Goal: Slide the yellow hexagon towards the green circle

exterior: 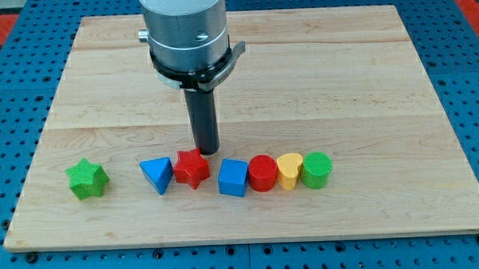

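Observation:
The green circle (317, 170) sits at the right end of a row of blocks near the board's bottom edge. A yellow block (289, 170), heart-like in outline, touches its left side. No yellow hexagon can be made out. A red cylinder (262, 173) touches the yellow block's left side. Further left come a blue cube (233, 178), a red star (191, 167) and a blue triangle (156, 174). My tip (206, 151) is just above the red star's upper right, well left of the yellow block.
A green star (87, 178) lies alone at the view's lower left. The wooden board (381, 82) rests on a blue pegboard surface. The arm's grey cylindrical body (186, 32) hangs over the board's top middle.

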`<state>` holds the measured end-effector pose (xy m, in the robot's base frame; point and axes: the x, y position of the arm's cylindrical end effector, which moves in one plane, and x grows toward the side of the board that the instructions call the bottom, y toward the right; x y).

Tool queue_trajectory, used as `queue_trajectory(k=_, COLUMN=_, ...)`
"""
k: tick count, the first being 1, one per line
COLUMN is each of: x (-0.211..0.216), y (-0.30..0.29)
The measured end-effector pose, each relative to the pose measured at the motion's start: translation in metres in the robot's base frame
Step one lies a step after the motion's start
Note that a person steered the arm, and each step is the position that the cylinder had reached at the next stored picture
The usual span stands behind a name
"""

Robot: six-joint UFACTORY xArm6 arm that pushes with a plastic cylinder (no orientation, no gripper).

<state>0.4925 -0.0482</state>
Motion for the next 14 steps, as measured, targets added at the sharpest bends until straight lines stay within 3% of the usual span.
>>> queue_trajectory(k=2, x=0.011, y=-0.001)
queue_trajectory(k=3, x=-0.017, y=0.012)
queue_trajectory(k=5, x=-0.141, y=0.102)
queue_trajectory(k=6, x=-0.215, y=0.075)
queue_trajectory(k=7, x=-0.262, y=0.038)
queue_trajectory(k=8, x=-0.268, y=-0.024)
queue_trajectory(k=10, x=-0.097, y=0.081)
queue_trajectory(k=11, x=-0.132, y=0.089)
queue_trajectory(k=12, x=-0.138, y=0.035)
queue_trajectory(k=13, x=-0.107, y=0.007)
queue_trajectory(k=14, x=-0.103, y=0.004)
